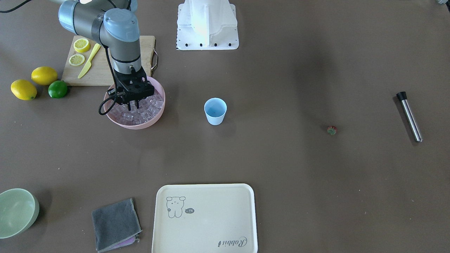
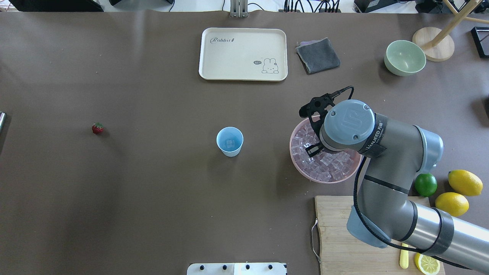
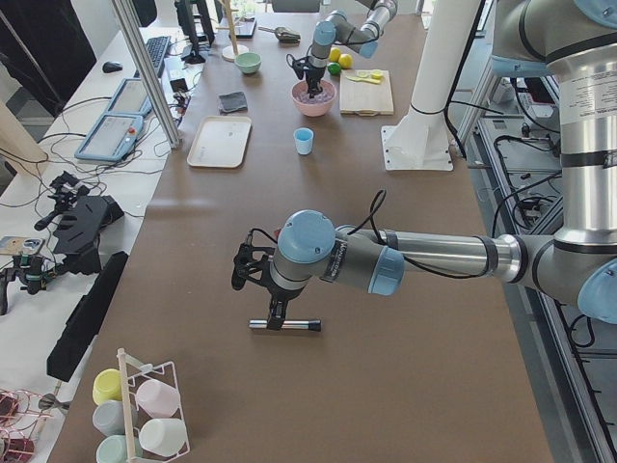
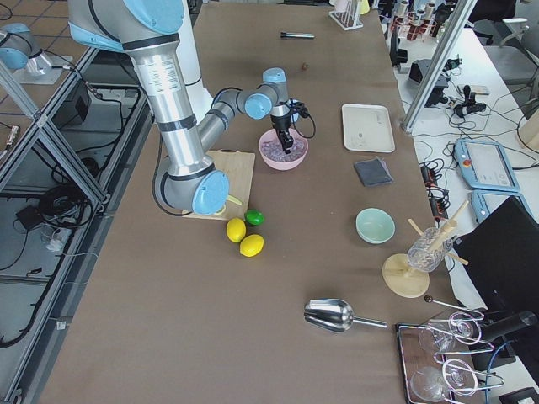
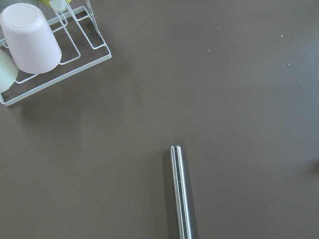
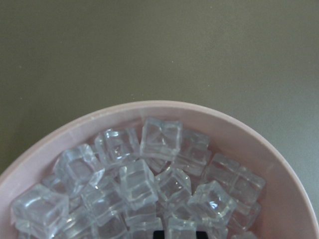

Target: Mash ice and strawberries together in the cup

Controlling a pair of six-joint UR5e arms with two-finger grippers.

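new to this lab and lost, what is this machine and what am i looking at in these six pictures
Two robot arms work at one brown table. Four pictures come from fixed cameras around it, two from cameras on the wrists. The right arm's fingers dip into a pink bowl of ice; whether they grip a cube is unclear. The left arm's fingers are high above a metal rod at the other end. Between them sit a blue cup with one cube inside and a strawberry.

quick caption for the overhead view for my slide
Right gripper poised over the pink bowl of ice, one cube in the blue cup, strawberry lying well apart.
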